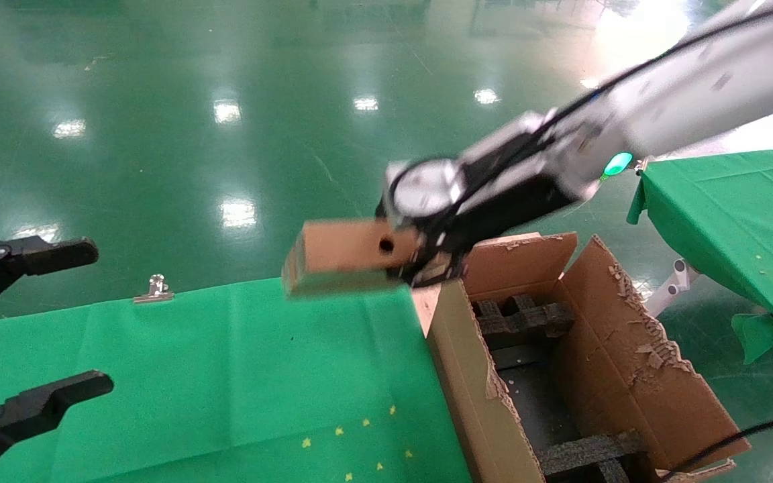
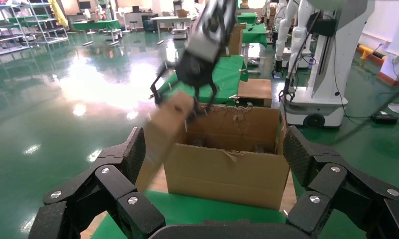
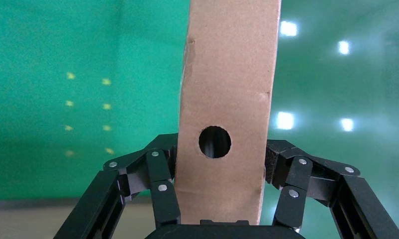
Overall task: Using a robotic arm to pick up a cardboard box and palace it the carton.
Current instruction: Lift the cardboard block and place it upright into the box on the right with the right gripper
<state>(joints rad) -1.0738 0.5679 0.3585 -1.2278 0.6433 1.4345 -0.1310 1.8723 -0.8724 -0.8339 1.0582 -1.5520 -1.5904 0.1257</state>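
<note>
Gripping the cardboard box [image 1: 339,258] in the right gripper [image 1: 427,265] above the green-clothed table's [image 1: 225,376] far right corner, beside the carton [image 1: 561,362]; shining green floor [image 1: 225,100] around; left gripper [image 1: 24,335] spread wide, parked.

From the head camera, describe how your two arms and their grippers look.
The right arm is glossy white with a green ring light, a black cable along it and a silver-white camera block. Both the right gripper and left gripper have black multi-link fingers with silver rivets.

Cardboard box [image 1: 339,261] airborne beside carton [image 1: 561,362]
</note>
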